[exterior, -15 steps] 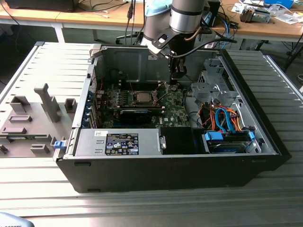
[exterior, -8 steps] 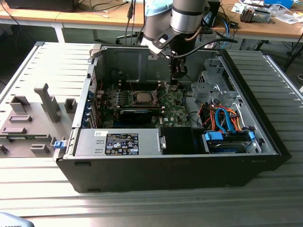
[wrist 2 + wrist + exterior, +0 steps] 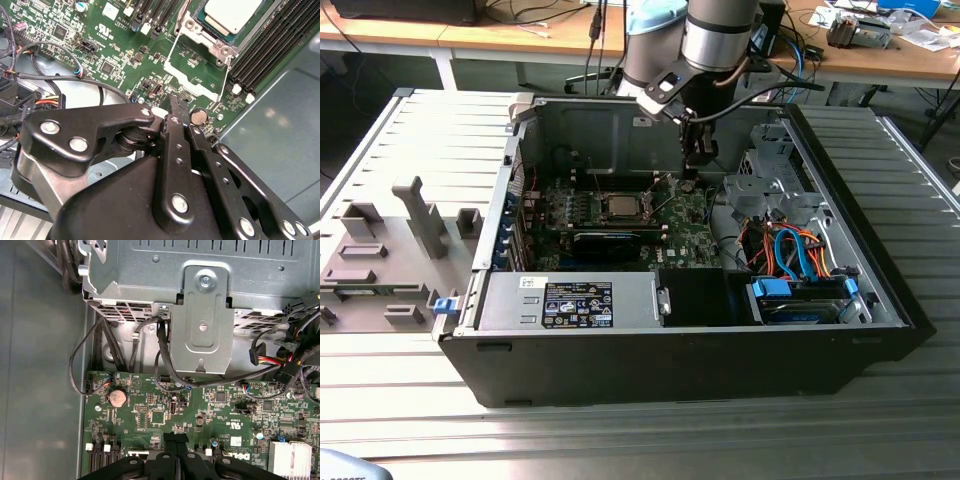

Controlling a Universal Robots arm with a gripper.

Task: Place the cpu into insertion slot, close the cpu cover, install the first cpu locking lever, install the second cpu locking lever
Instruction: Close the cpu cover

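One cpu (image 3: 232,12), a thin pale silver-beige square plate, is seen seated in the insertion slot (image 3: 200,15) near the middle of the green circuit board (image 3: 115,45). The cpu cover (image 3: 192,85), a thin metal frame, is swung off the slot and stands just beside it, with board visible through its open window. Rows of black memory slots (image 3: 265,50) are ranged along one side of the slot.

The gripper (image 3: 174,104) is held close over the board, apart from the cpu and on the cover's outer side. Its black fingers are pressed together, with nothing seen between them. A coin battery (image 3: 199,116) lies near the fingertips, close to a corner of the board. Black cables (image 3: 65,80) are looped over the board's edge, and a grey metal bracket (image 3: 202,335) rises beyond that edge.

In the exterior view, a long black card (image 3: 607,241) is set across the board beside the slot. A large grey labelled box (image 3: 570,300) is mounted along the front wall of the case (image 3: 670,370), and orange and blue cables (image 3: 790,250) are bundled toward the corner on the exterior view's right.
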